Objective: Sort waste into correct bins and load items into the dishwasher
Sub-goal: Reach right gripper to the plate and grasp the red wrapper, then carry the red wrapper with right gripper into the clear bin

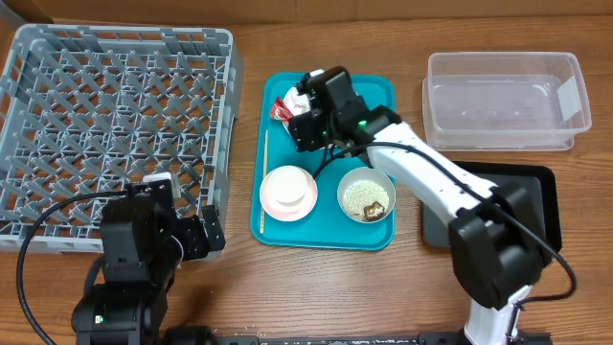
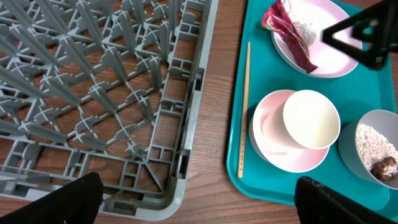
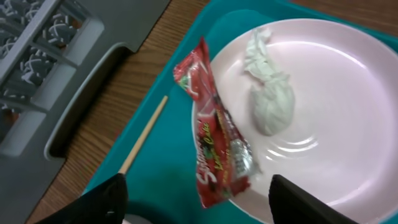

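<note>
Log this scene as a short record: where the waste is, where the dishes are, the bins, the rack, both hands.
Waste: red wrapper over rim of white plate, tissue on it; rice, brown lump in grey bowl
Dishes: white cup in pink bowl; all on teal tray
Bins: clear tub holds nothing; black tray partly hidden
Dishwasher: grey rack, no dishes
Right hand: open, over red wrapper
Left hand: open, by grey rack
</note>
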`<state>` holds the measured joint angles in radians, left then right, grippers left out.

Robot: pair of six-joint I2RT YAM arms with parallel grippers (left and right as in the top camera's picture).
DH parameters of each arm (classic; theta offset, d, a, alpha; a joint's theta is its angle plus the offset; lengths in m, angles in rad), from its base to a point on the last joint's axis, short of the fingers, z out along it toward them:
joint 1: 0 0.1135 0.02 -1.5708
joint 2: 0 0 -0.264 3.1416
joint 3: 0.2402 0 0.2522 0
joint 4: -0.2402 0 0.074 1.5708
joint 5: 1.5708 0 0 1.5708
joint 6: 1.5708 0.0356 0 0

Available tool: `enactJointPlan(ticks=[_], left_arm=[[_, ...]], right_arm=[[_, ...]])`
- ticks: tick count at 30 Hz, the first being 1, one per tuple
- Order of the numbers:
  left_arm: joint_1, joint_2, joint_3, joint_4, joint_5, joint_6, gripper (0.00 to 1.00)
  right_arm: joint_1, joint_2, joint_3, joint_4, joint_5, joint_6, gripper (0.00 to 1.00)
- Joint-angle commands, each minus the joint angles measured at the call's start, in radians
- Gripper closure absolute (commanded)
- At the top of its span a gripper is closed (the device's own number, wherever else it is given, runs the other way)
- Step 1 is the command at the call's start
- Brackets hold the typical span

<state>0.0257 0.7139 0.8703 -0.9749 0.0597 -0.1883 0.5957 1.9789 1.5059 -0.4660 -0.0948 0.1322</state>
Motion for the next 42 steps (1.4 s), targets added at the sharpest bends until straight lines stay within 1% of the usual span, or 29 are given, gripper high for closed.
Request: enactJointPlan(ticks=[1, 4, 6, 8, 13, 15, 17, 20, 21, 23, 24, 26, 28, 29, 33, 36, 42], left_arm=[[-0.001, -0.002, 0.024, -0.004, 0.012, -0.018, 0.00], [-0.001, -0.002, 0.024, -0.014, 0.012, -0.018, 0.00], [-0.001, -0.002, 0.024, -0.021, 0.012, -0.018, 0.00], [-0.001, -0.002, 0.024, -0.025, 0.012, -0.019, 0.00], [-0.001, -0.002, 0.024, -0.027, 0.012, -0.018, 0.00], [-0.001, -0.002, 0.024, -0.029, 0.012, -0.018, 0.00], [-0.001, -0.002, 0.024, -0.034, 0.012, -0.018, 0.00], [-0.001, -0.002, 0.024, -0.040, 0.012, -0.018, 0.00], [-0.001, -0.002, 0.024, -0.040, 0.012, -0.018, 0.00], [-0.001, -0.002, 0.024, -0.042, 0.012, -0.018, 0.00], [-0.001, -0.002, 0.024, -0.043, 0.012, -0.018, 0.00], [-0.001, -0.002, 0.024, -0.046, 0.012, -0.019, 0.00], [-0.001, -0.002, 0.024, -0.047, 0.012, -0.019, 0.00], [-0.001, -0.002, 0.024, -0.047, 0.012, -0.019, 0.00], [-0.001, -0.002, 0.024, -0.047, 0.012, -0.018, 0.00], [-0.001, -0.002, 0.024, -0.047, 0.012, -0.019, 0.00], [-0.001, -0.002, 0.024, -0.047, 0.012, -0.019, 0.00]], right_arm=[[0.021, 0.043, 0.020, 0.036, -0.003, 0.029, 0.26], [0.027, 0.086, 0.020, 0.060, -0.002, 0.048, 0.27], [0.027, 0.111, 0.020, 0.069, 0.006, 0.057, 0.31], [0.027, 0.129, 0.020, 0.072, 0.030, 0.083, 0.32], [0.027, 0.163, 0.020, 0.094, 0.051, 0.082, 0.34], [0.027, 0.166, 0.020, 0.099, 0.069, 0.083, 0.38], [0.027, 0.166, 0.020, 0.099, 0.080, 0.082, 0.44], [0.027, 0.166, 0.021, 0.098, 0.079, 0.084, 0.57], [0.027, 0.166, 0.021, 0.100, 0.079, 0.086, 0.59], [0.027, 0.164, 0.024, 0.102, 0.079, 0.086, 0.67], [0.026, 0.161, 0.029, 0.100, 0.079, 0.086, 0.75], [0.025, 0.152, 0.034, 0.094, 0.079, 0.085, 0.87], [0.025, 0.136, 0.034, 0.093, 0.079, 0.085, 0.94], [0.025, 0.125, 0.034, 0.092, 0.079, 0.085, 0.96], [0.018, 0.059, 0.034, 0.072, 0.079, 0.085, 0.96], [-0.009, -0.022, 0.034, 0.040, 0.080, 0.085, 0.96], [-0.125, -0.194, 0.034, -0.027, 0.089, 0.086, 0.96]])
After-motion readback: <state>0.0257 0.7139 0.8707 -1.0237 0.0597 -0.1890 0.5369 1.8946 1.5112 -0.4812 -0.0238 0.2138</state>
